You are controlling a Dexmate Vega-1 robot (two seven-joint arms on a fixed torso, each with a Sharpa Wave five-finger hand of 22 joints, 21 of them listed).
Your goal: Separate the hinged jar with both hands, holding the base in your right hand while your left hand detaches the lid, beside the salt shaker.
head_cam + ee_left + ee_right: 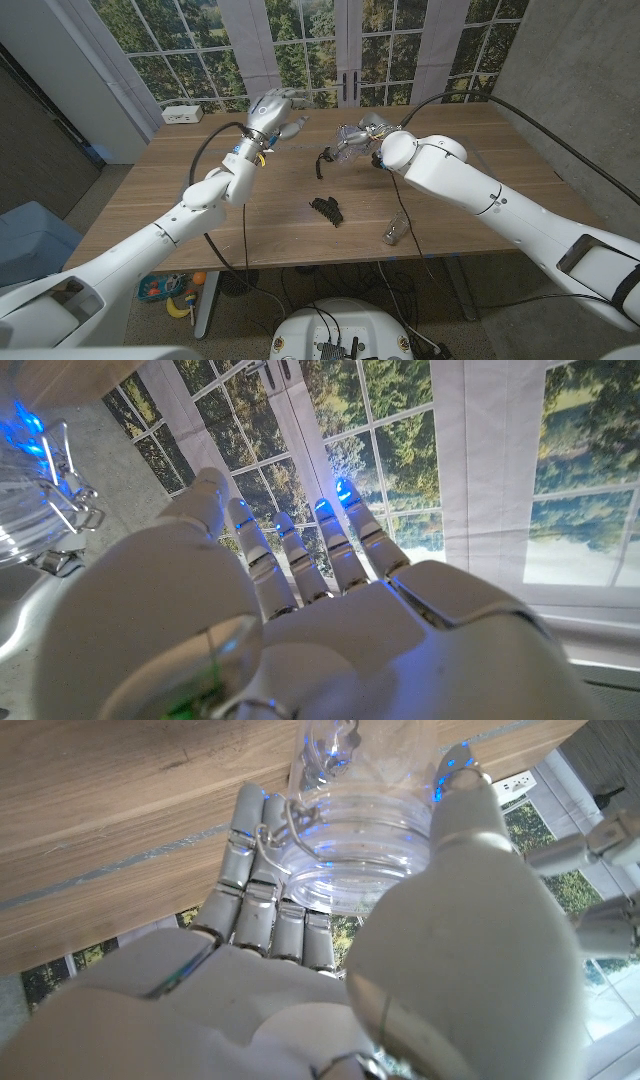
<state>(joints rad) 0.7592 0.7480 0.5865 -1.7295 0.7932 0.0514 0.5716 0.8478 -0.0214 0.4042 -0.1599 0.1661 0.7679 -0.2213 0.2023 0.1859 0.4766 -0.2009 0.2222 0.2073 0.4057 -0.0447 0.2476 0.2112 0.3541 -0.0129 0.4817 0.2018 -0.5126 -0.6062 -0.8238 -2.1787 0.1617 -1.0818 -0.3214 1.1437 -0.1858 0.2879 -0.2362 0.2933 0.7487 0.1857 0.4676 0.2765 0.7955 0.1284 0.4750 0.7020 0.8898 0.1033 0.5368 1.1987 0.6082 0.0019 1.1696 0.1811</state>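
My right hand point(366, 133) holds the clear glass hinged jar point(347, 143) up above the far middle of the table. In the right wrist view its fingers point(262, 890) and thumb wrap the ribbed glass jar point(350, 850). The jar's wire clasp point(325, 160) hangs down on the side toward my left hand. My left hand point(272, 110) hovers to the jar's left with fingers spread, a short gap away and holding nothing. From the left wrist view, that hand point(290, 610) points past the jar point(30, 490) and its wire clasp. The salt shaker point(394, 231) is near the table's front edge.
A small black object point(327, 209) lies on the wooden table point(150, 190) in front of the jar. A white power strip point(182, 114) sits at the far left corner. Black cables point(215, 140) run along both arms. Windows stand behind the table.
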